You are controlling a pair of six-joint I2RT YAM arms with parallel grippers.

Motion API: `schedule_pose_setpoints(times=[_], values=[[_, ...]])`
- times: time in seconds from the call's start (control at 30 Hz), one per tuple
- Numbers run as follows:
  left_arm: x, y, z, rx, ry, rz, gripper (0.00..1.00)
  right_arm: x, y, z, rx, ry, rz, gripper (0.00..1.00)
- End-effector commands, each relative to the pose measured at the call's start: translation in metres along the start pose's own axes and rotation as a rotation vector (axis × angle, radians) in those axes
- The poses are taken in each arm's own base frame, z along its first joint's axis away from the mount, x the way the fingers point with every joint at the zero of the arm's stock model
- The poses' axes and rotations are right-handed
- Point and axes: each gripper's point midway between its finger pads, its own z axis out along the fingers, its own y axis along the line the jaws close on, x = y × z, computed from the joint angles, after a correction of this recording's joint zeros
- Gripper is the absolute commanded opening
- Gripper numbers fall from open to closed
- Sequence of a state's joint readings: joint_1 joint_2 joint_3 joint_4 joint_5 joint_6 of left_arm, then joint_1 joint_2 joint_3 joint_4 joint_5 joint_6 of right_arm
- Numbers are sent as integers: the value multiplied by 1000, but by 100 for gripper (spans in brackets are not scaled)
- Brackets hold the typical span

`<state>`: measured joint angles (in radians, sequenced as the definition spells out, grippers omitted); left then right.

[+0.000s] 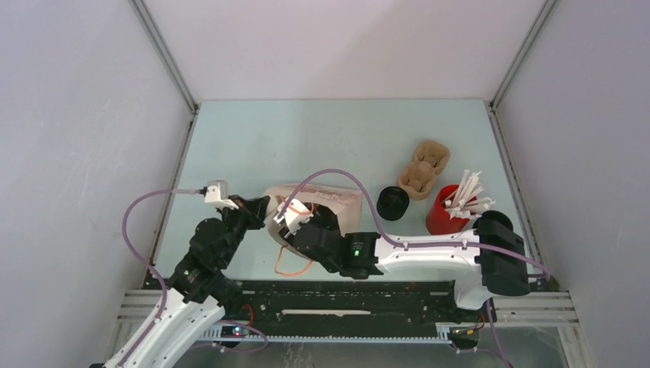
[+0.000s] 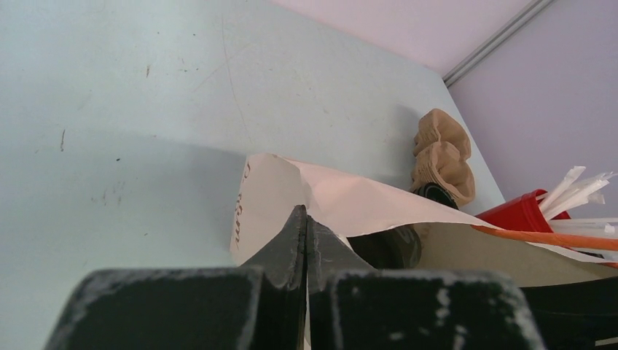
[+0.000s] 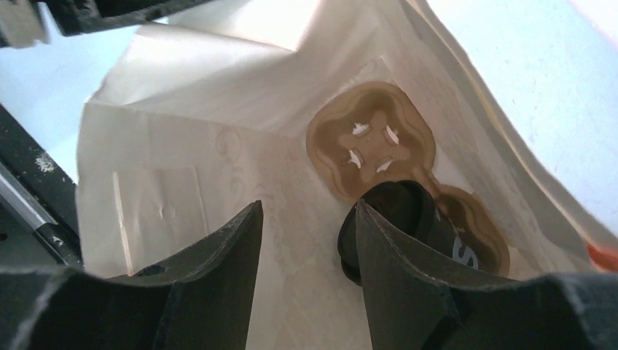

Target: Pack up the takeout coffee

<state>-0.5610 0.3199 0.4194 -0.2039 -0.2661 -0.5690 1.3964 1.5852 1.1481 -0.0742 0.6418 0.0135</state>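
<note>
Right fingers (image 3: 218, 255) are partway open with an empty gap, down inside the paper bag (image 3: 218, 87), holding nothing. Just past one fingertip a black cup (image 3: 404, 211) sits at one well of a brown pulp carrier (image 3: 372, 138) on the bag's floor. Whether it's upright or tipped, or touching the finger, can't tell. Left fingers (image 2: 288, 248) are fully closed, pinching the bag's rim at its left end. The other black cup (image 1: 392, 203) stands upright on the surface (image 1: 306, 130) just right of the bag, not yet packed. Handling guess: light, thin-walled, smooth and a bit slick. It crushes if squeezed hard and spills if full, so grip across the body below the rim, gently, and keep it level. The bag is thin creased off-white paper, floppy, with an orange cord handle (image 1: 291, 264) on its near side. The carrier is rough moulded pulp, fairly stiff, with rounded wells. A spare carrier (image 1: 424, 170) lies right of the bag and further back. A glossy red cup (image 1: 438, 221) of white sticks (image 1: 466, 195) stands well right of the bag.
</note>
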Motion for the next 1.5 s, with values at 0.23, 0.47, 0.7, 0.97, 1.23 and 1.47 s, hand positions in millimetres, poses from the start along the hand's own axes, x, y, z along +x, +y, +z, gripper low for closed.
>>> schedule_pose_setpoints(times=[0.23, 0.47, 0.7, 0.97, 1.23, 1.47], values=[[13, 5, 1, 1, 18, 1, 0, 26, -50, -5, 307, 99, 148, 66], [13, 1, 1, 18, 27, 2, 0, 24, -58, 6, 357, 115, 226, 70], [14, -1, 1, 30, 33, 5, 0, 31, -64, 25, 421, 188, 268, 82], [17, 0, 0, 33, 39, 9, 0, 44, -75, 30, 519, 249, 254, 82], [18, 1, -1, 32, 40, 5, 0, 58, -83, 45, 524, 256, 258, 78], [23, 3, 1, 24, 54, 7, 0, 55, -82, 66, 445, 213, 263, 63]])
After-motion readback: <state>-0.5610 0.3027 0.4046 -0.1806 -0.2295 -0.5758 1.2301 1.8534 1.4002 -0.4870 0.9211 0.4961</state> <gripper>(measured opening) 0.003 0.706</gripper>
